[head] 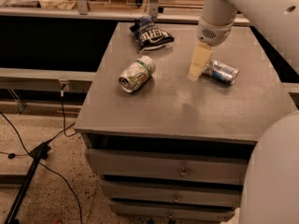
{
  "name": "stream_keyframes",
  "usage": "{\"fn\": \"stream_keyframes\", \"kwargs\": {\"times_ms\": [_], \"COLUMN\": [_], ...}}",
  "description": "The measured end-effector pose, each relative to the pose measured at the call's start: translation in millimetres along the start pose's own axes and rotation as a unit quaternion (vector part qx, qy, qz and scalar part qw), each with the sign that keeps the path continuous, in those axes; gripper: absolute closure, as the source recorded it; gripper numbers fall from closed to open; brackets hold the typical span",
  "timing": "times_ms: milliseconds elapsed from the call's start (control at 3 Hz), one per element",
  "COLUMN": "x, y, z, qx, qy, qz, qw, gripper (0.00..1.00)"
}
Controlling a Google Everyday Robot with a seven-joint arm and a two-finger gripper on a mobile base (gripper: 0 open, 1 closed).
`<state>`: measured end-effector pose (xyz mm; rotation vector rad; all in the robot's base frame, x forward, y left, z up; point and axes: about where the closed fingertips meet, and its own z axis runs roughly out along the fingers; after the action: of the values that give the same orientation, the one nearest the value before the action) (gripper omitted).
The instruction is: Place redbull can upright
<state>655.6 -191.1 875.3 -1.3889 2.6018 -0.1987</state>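
Note:
The redbull can (221, 72) is slim, silver and blue, and lies on its side on the right part of the grey cabinet top (187, 106). My gripper (195, 74) hangs down from the white arm just left of the can's far end, low over the surface. It is beside the can, not around it. Whether it touches the can cannot be told.
A fatter white-and-green can (136, 73) lies on its side at the left of the top. A dark chip bag (151, 33) lies at the back. Drawers (182, 171) are below the top. Cables and a stand leg (28, 171) lie on the floor at the left.

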Motion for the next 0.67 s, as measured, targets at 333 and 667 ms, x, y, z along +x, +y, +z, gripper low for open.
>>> {"fn": "stream_keyframes", "kwargs": {"times_ms": [333, 667], "x": [-3, -5], "y": [-10, -12], "z": [32, 46], "qx": [-0.024, -0.038], "qy": [-0.005, -0.011], "qz": [0.022, 0.025], "qw": [0.9995, 0.9989], "gripper": [0.12, 0.34]}}
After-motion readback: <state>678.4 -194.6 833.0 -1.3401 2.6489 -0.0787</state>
